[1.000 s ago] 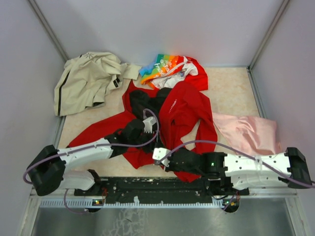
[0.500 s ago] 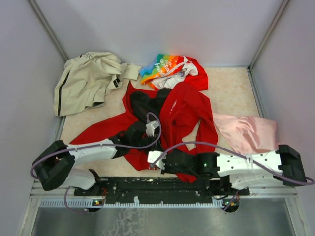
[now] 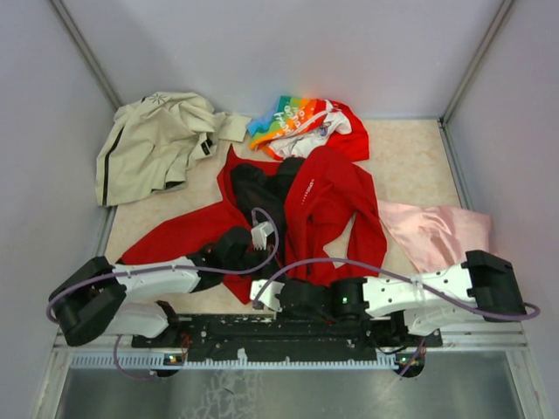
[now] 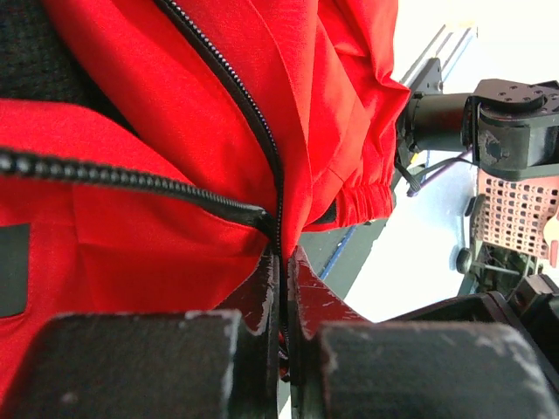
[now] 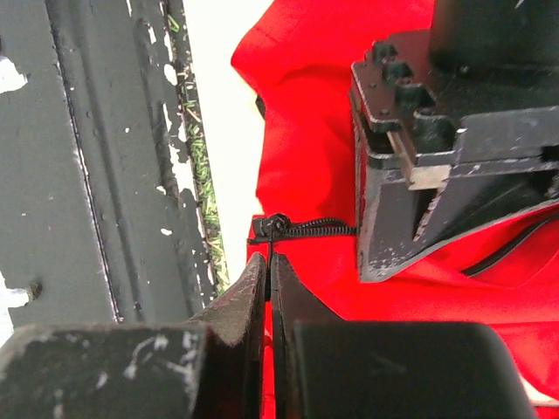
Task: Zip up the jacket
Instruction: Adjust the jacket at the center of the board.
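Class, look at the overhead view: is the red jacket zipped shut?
No: the jacket lies open at the front, its black lining exposed.

place: robot lab test cell | signs: grey panel walls; arm mounting rail

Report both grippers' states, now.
Left gripper: closed, pinching the jacket at its zipper.
Right gripper: closed on the jacket's edge by the zipper's end.
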Robot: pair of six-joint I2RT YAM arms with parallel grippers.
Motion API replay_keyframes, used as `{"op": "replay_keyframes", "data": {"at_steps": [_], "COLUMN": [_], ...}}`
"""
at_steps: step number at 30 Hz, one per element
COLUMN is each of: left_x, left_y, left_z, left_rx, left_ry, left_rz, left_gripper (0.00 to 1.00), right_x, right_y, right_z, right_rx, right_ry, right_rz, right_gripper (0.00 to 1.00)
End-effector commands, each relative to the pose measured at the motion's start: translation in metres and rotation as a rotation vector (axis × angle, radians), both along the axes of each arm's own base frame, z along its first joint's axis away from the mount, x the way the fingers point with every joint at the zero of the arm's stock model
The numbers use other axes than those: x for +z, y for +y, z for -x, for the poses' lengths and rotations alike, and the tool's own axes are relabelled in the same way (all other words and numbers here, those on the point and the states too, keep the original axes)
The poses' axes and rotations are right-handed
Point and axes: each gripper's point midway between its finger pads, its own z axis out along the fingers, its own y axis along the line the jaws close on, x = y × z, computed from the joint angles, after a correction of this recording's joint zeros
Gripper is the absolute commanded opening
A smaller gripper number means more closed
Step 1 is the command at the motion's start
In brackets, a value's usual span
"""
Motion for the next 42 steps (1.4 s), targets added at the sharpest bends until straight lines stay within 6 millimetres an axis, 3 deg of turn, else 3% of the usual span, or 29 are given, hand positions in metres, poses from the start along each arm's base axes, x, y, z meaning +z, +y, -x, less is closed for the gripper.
{"op": "replay_keyframes", "data": {"at_steps": [1, 7, 13, 16, 25, 31, 42], "left_x": [0.029, 0.036, 0.036, 0.038, 0.046, 0.056, 0.068], "left_y": [0.001, 0.017, 0.03, 0.033, 0.034, 0.033, 0.032], "left_z": [-0.04, -0.057, -0.058, -0.057, -0.053, -0.048, -0.036], "left_rx": [0.17, 0.282, 0.31, 0.315, 0.297, 0.28, 0.261], "left_ry": [-0.156, -0.244, -0.3, -0.318, -0.369, -0.391, -0.376], "left_rz": [0.067, 0.056, 0.057, 0.068, 0.124, 0.182, 0.284], "left_gripper": [0.0, 0.0, 0.0, 0.0, 0.0, 0.0, 0.0], "right_x": [0.003, 0.003, 0.031, 0.044, 0.07, 0.068, 0.061], "right_y": [0.017, 0.018, 0.024, 0.024, 0.004, 0.001, 0.003], "right_z": [0.037, 0.046, 0.048, 0.05, -0.02, -0.043, -0.065], "right_rx": [0.037, 0.023, 0.025, 0.032, -0.374, -0.545, -0.62], "right_ry": [0.139, 0.201, 0.229, 0.255, 0.344, 0.414, 0.495], "right_rz": [-0.047, -0.102, -0.254, -0.311, -0.558, -0.723, -0.917], "right_gripper": [0.01, 0.11, 0.28, 0.32, 0.36, 0.46, 0.47]}}
